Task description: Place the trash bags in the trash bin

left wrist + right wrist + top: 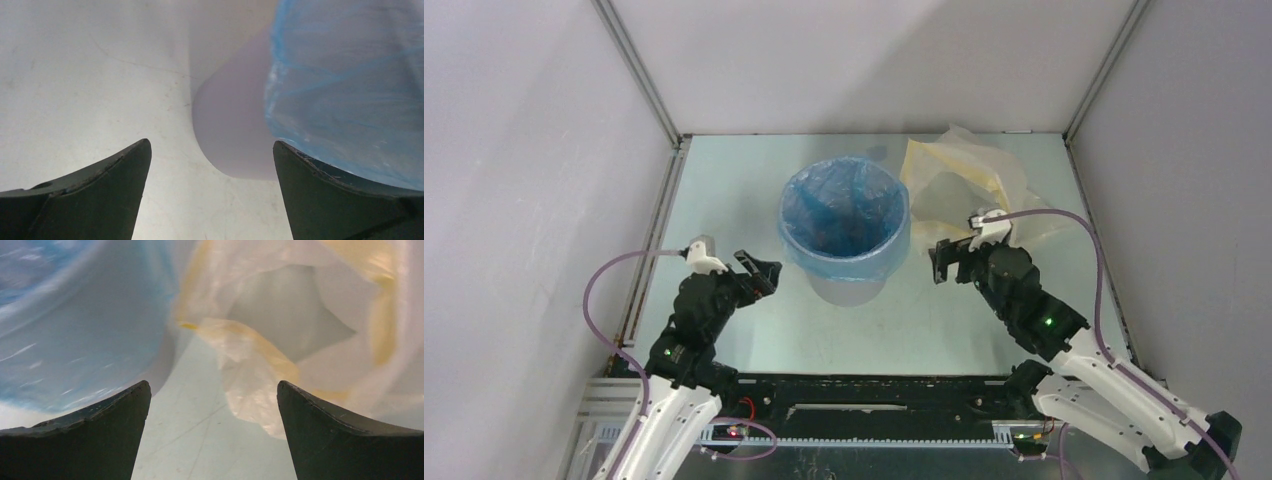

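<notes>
Bin [845, 288] mid-table [724, 190], bag [844, 215] in it.
I see the bag lapped over the rim, left gripper [764, 272] left of the bin, right gripper [941, 262] right, loose bag [944, 170] behind that.

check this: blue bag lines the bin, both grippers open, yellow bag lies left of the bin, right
Wrong side: the top external view shows the yellow bag right of the bin. The blue bag does line the bin, and the left gripper and right gripper are open.
</notes>
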Action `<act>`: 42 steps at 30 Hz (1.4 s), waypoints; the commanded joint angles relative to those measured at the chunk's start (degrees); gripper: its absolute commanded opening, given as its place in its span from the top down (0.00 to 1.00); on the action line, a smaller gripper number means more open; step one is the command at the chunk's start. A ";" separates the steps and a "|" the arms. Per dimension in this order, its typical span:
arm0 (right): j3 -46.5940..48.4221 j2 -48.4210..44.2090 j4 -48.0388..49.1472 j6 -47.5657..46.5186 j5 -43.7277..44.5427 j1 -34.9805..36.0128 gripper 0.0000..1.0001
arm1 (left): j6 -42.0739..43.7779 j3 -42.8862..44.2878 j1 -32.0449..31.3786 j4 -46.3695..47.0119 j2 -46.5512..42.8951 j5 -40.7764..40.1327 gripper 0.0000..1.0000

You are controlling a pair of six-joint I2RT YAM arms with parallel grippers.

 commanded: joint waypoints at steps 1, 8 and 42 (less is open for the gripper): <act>-1.85 -1.56 6.44 6.36 7.83 -6.41 0.00 | -3.23 -4.17 0.22 8.17 -1.96 -8.35 0.00; -1.85 -4.52 2.72 6.72 7.53 -12.87 0.00 | -1.81 -5.38 0.22 11.94 -1.81 -9.55 0.00; -32.21 20.94 70.41 -8.31 -3.67 -37.42 0.00 | 34.03 -15.59 11.58 66.02 31.75 -26.53 0.00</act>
